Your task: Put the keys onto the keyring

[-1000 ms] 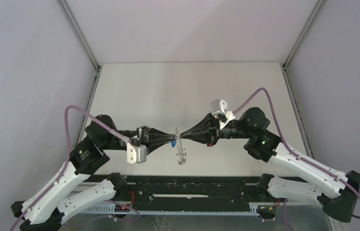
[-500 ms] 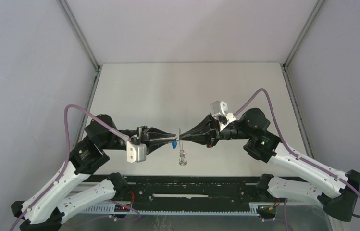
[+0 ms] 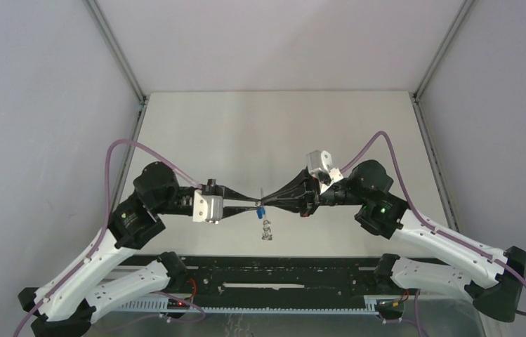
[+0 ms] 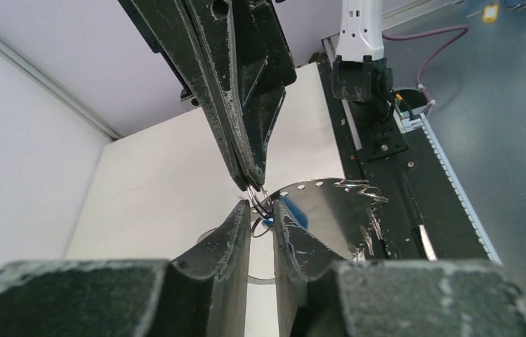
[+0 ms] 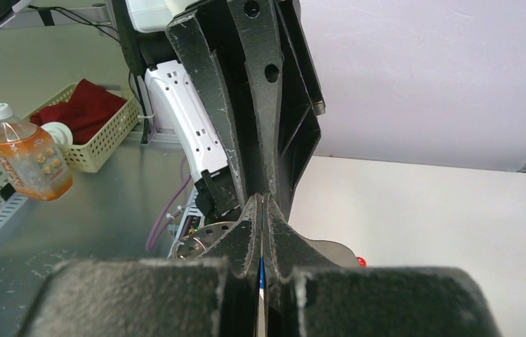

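Looking down from the top camera, I have both arms reaching inward so that their tips nearly meet above the front half of the worktop.

The right end effector is clenched. In its own wrist view the two fingers press flat together. From the left wrist camera its tips pinch a small wire loop at the top of the keyring.

The keyring hangs below that pinch. From above it shows edge-on, as a thin grey line with a small metal cluster at its lower end. The left wrist camera shows its broad side as shiny grey metal with small holes along the rim. Its lower end hangs well above the worktop.

The left end effector points straight at the right one. Its fingers stand a narrow gap apart, with the wire loop and a bit of blue in the gap. The blue key sits just past the tip of one of those fingers, against the keyring. From above it hangs just below the two meeting tips. Whether the left fingers grip the key I cannot tell.

In the right wrist view a bottle of orange liquid and a pale basket stand off to the side, beyond the worktop.
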